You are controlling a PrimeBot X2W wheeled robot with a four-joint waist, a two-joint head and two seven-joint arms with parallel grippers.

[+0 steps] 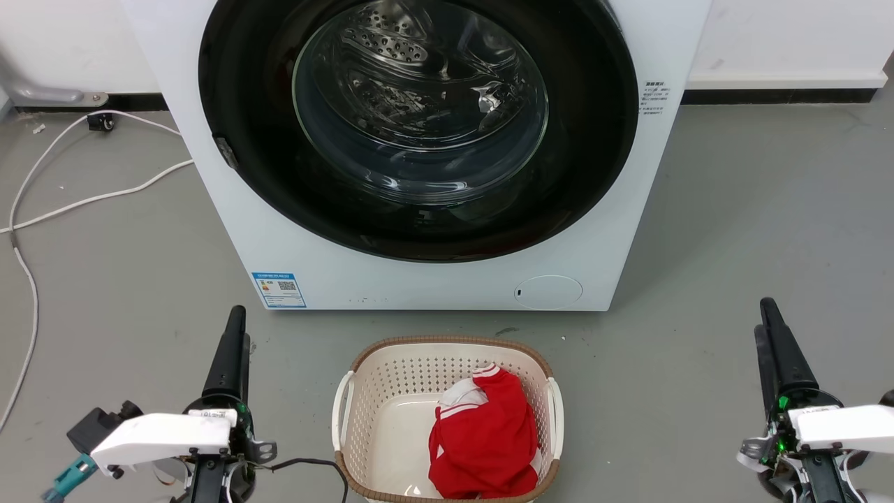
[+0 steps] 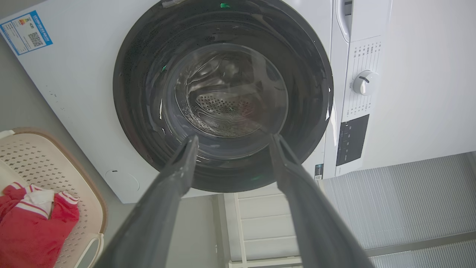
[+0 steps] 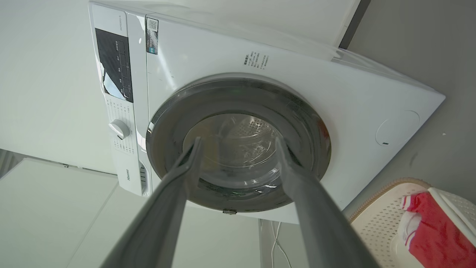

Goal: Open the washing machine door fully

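Washing machine door: shut flush on the washer front | my left claw and right claw: both spread, empty, well back either side of the basket, I reckon ready to reach

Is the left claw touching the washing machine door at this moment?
Apart. In the head view the left claw sits at the lower left, with grey floor showing between its tips and the washing machine door.
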